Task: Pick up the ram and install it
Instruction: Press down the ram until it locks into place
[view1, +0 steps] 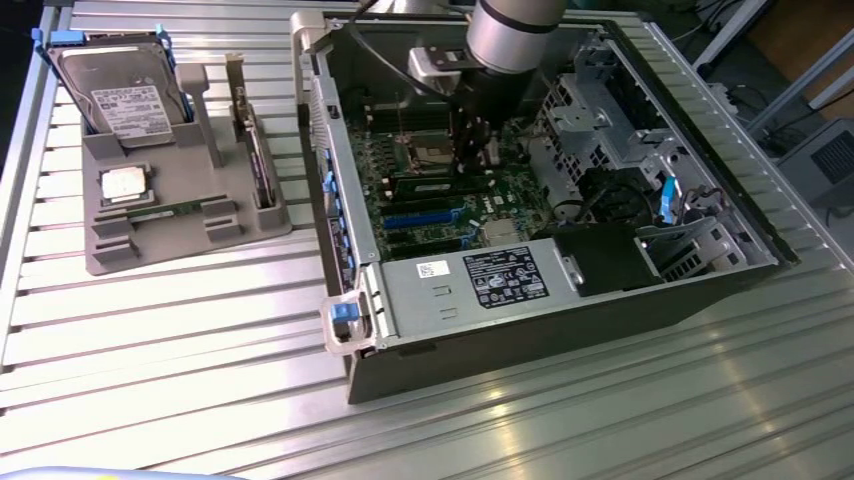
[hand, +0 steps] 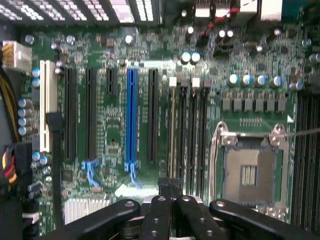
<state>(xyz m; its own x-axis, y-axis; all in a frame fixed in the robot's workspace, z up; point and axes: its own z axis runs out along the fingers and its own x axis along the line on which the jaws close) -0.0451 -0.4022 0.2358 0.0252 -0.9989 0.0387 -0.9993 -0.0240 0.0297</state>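
Hovering over the green motherboard (hand: 115, 130) inside the open grey computer case (view1: 747, 270), the black gripper (hand: 171, 189) is clenched above a thin green RAM stick (hand: 172, 125) seated in its slot; judging so, installation looks nearly done. Another stick (view1: 180, 210) lies in the grey tray (view1: 120, 255).

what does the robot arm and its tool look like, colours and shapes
The arm is a smooth, rounded silver-grey metal tube with a light grey bracket on its side. Below it hangs a dark, narrow tool. In the wrist view the tool is matte black, built from rounded linkage bars joined by small silvery rivets. No markings are readable.
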